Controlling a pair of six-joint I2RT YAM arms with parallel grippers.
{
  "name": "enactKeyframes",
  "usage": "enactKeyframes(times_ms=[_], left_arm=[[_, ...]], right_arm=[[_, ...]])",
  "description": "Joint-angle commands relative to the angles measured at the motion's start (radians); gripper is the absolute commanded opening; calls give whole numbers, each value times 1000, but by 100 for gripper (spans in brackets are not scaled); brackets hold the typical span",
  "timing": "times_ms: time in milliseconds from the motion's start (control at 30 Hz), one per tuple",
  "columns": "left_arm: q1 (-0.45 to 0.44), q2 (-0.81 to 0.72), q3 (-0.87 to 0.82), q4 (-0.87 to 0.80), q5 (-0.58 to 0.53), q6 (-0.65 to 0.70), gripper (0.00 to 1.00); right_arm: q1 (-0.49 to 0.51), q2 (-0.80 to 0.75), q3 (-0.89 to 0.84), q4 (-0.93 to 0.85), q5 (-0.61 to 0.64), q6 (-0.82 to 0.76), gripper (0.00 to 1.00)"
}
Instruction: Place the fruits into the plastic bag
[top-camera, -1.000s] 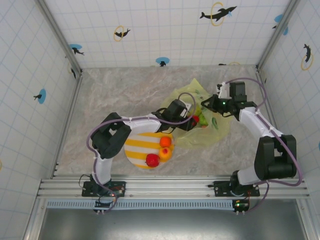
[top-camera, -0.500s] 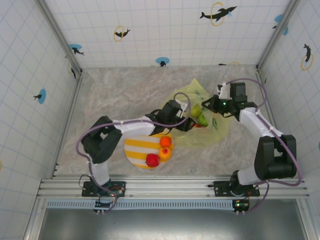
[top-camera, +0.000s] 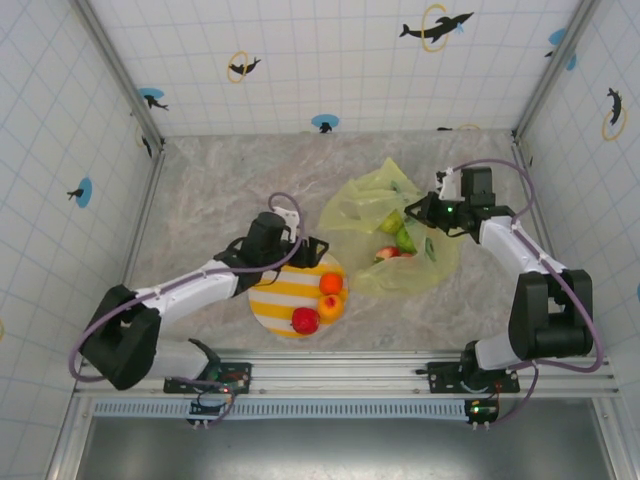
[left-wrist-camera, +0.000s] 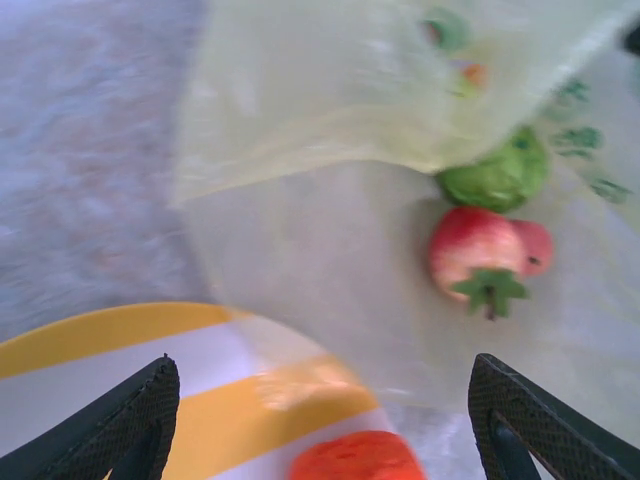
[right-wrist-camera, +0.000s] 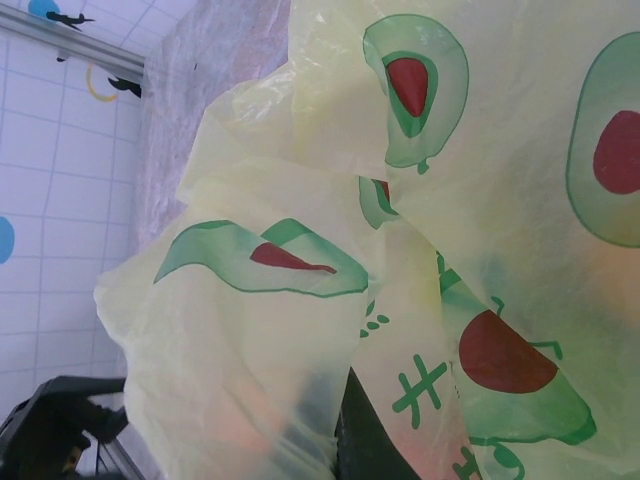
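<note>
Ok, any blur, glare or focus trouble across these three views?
Top external: sharp, evenly lit, only faint shadows. Left wrist: blurred; the plastic bag and striped plate look smeared, the red fruit slightly clearer. Right wrist: bag close against the lens, its prints crisp, no glare.

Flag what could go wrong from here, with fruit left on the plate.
1. The red fruit and green fruit lie near the plastic bag's mouth; a tug by the right gripper, shut on its edge, might roll them out.
2. The fruits on the plate are bunched at its edge; the open left gripper could knock one off.
</note>
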Motion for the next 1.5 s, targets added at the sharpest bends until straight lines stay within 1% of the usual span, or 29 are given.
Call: enactKeyframes(times_ms=[0, 100, 267, 367, 567, 667, 733, 800, 867, 933, 1000, 1167, 1200, 1233, 1267, 1333, 1467], left_arm=[[21, 72, 25, 5, 56, -34, 77], [21, 159, 71, 29, 86, -44, 76], [21, 264, 122, 62, 84, -47, 74], [21, 328, 156, 87, 98, -49, 68], [20, 423, 210, 142, 147, -73, 50], [13, 450, 227, 158, 180, -85, 38], [1, 465, 241, 156, 195, -83, 30], [-13, 469, 253, 149, 211, -80, 19], [-24, 448, 259, 148, 218, -76, 8], [-34, 407, 269, 143, 232, -76, 0], [-34, 365, 293, 151, 283, -107, 0], [-35, 308, 375, 241, 471, -306, 0], [-37, 302, 383, 262, 489, -337, 0], [-37, 294, 390, 276, 505, -364, 0], [-38, 287, 398, 284, 513, -383, 0], [-38, 274, 411, 287, 521, -403, 0], [-38, 256, 426, 299, 525, -421, 0]], right_arm=[[-2, -11, -14, 30, -13, 4, 5], [-1, -17, -11, 29, -6, 5, 6], [-2, -29, -17, 21, -1, 2, 5], [-2, -27, -21, 19, -1, 2, 6], [-3, -29, -10, 13, -2, -4, 5], [-6, -29, -9, 8, -1, -6, 5], [-9, -30, -10, 7, -1, -7, 6], [-13, -31, -5, 6, -2, -7, 5], [-17, -34, 6, 6, 0, -7, 5], [-20, -38, 23, 5, 13, -7, 5], [-21, -45, 49, -18, 47, -22, 5], [-22, -59, 145, -171, 204, -130, 5], [-22, -65, 157, -195, 233, -147, 5], [-21, -72, 170, -222, 259, -167, 6], [-23, -79, 184, -247, 311, -183, 5], [-25, -89, 209, -285, 356, -210, 6], [-28, -98, 264, -333, 410, -240, 6]])
